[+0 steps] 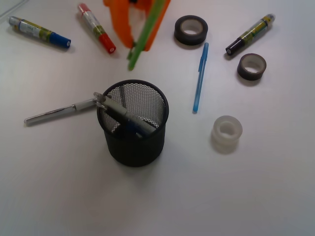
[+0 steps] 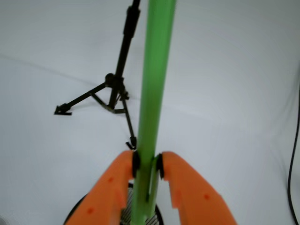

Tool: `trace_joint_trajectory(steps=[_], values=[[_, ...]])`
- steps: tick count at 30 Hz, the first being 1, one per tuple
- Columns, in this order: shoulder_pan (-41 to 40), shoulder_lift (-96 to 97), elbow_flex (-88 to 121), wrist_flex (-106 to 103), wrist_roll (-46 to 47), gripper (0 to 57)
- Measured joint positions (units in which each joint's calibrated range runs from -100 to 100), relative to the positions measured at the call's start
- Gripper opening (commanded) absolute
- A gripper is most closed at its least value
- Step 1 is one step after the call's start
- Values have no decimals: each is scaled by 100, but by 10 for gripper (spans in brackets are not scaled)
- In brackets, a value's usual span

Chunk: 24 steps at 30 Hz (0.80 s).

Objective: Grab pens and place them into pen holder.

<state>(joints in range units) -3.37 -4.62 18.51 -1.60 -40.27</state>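
Observation:
My orange gripper [image 1: 139, 45] hangs above and behind the black mesh pen holder [image 1: 133, 147], shut on a lime green pen [image 1: 135, 59] that slants down toward the holder's rim. In the wrist view the jaws [image 2: 147, 166] pinch the green pen [image 2: 157, 70], with the holder's mesh [image 2: 125, 213] just below. A whitish pen and a dark blue pen [image 1: 134, 129] lean inside the holder. A silver pen [image 1: 54, 113] lies left of the holder, its end at the rim. On the table to the right rests a light blue pen [image 1: 199, 78].
Three thick markers lie at the back: blue-capped [image 1: 39, 32], red [image 1: 97, 28], black-capped [image 1: 250, 34]. Two dark tape rolls [image 1: 191, 29] [image 1: 252, 66] and a white roll [image 1: 227, 132] sit on the right. A black tripod [image 2: 115, 84] and a cable [image 2: 295, 154] show in the wrist view.

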Motion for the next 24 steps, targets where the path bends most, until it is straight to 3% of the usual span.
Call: trace_joint_trajectory(steps=[11, 15, 24], values=[[74, 1551, 207, -2454, -244, 17], [-104, 1655, 925, -3317, -357, 106], [-133, 1646, 1932, -3905, -532, 217]])
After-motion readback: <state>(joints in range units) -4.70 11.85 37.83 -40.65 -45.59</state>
